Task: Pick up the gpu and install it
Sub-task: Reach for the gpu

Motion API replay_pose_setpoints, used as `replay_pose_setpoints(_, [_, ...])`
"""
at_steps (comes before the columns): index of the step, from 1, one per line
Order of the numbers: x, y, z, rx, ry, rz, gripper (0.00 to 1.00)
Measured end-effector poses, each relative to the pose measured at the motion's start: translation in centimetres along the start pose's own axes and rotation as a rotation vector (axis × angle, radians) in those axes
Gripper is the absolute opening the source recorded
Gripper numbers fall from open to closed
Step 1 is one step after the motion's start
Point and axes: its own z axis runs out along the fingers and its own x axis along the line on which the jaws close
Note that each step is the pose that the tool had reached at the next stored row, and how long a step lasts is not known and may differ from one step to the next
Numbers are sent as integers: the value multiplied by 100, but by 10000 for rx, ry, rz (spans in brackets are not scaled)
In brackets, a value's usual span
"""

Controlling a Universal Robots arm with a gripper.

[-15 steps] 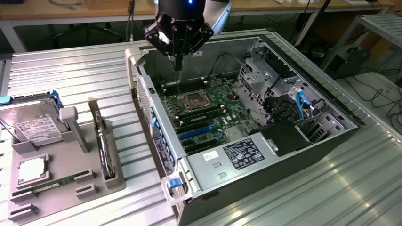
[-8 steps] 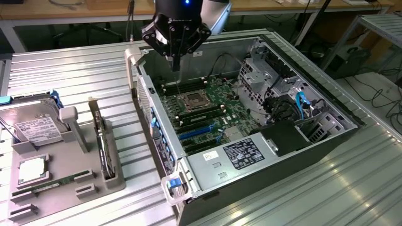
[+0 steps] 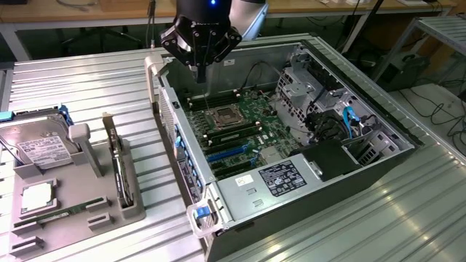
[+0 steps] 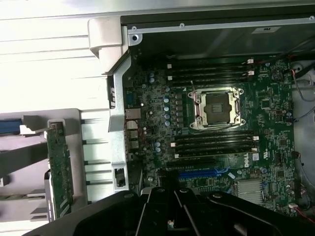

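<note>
Closed pincer (image 3: 201, 77) over the motherboard (image 3: 244, 131); gpu (image 3: 115, 159) racked; hard drive label (image 3: 42, 150) unreadable.

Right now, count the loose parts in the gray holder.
4: hard drive at the far end, gpu standing on edge nearest the case, silver processor in the middle, memory stick lying at the near end. More may be hidden.

From here I make out the gpu (image 4: 60, 169) as a thin green board dotted with small dark parts. It stands on edge in a slot of the gray holder (image 3: 133, 210), just outside the open computer case (image 3: 171, 117).
</note>
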Motion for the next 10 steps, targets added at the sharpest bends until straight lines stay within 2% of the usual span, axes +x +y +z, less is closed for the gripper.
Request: replay_pose_setpoints(10, [68, -5, -2, 0, 0, 1, 11])
